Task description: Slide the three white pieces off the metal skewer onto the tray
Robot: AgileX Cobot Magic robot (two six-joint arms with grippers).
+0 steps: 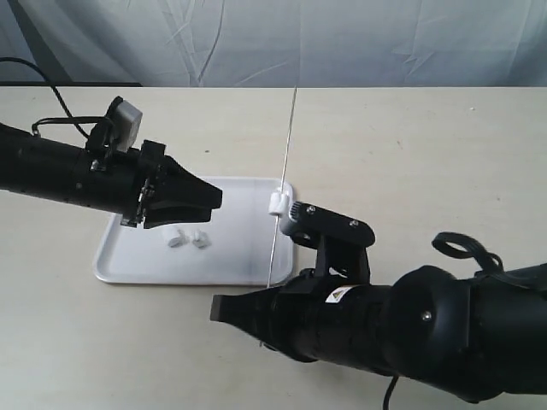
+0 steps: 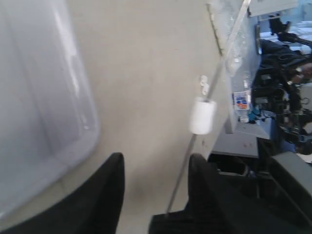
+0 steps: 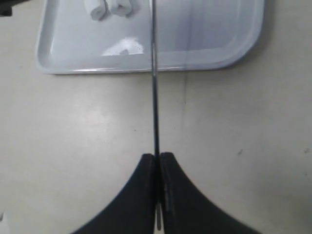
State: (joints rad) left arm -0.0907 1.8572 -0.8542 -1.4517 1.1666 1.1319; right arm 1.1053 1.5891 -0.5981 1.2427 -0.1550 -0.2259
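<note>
My right gripper [image 1: 267,291] [image 3: 157,157] is shut on the lower end of the metal skewer [image 1: 287,145] [image 3: 154,73], which stands nearly upright over the tray [image 1: 239,252] [image 3: 219,53]. One white piece [image 1: 278,203] [image 2: 202,116] is threaded on the skewer [image 2: 229,46], above the tray's right end. Two more white pieces [image 1: 177,240] [image 1: 202,238] [image 3: 95,9] [image 3: 122,7] lie side by side on the tray. My left gripper [image 1: 215,198] [image 2: 155,163] is open with nothing in it. It hovers over the tray's left half, pointing at the threaded piece and a little short of it.
The tray [image 2: 48,97] rests on a beige tabletop [image 1: 410,154] backed by a grey curtain [image 1: 342,38]. A black cable [image 1: 51,94] trails behind the left arm. The bulky right arm [image 1: 427,329] fills the near right corner.
</note>
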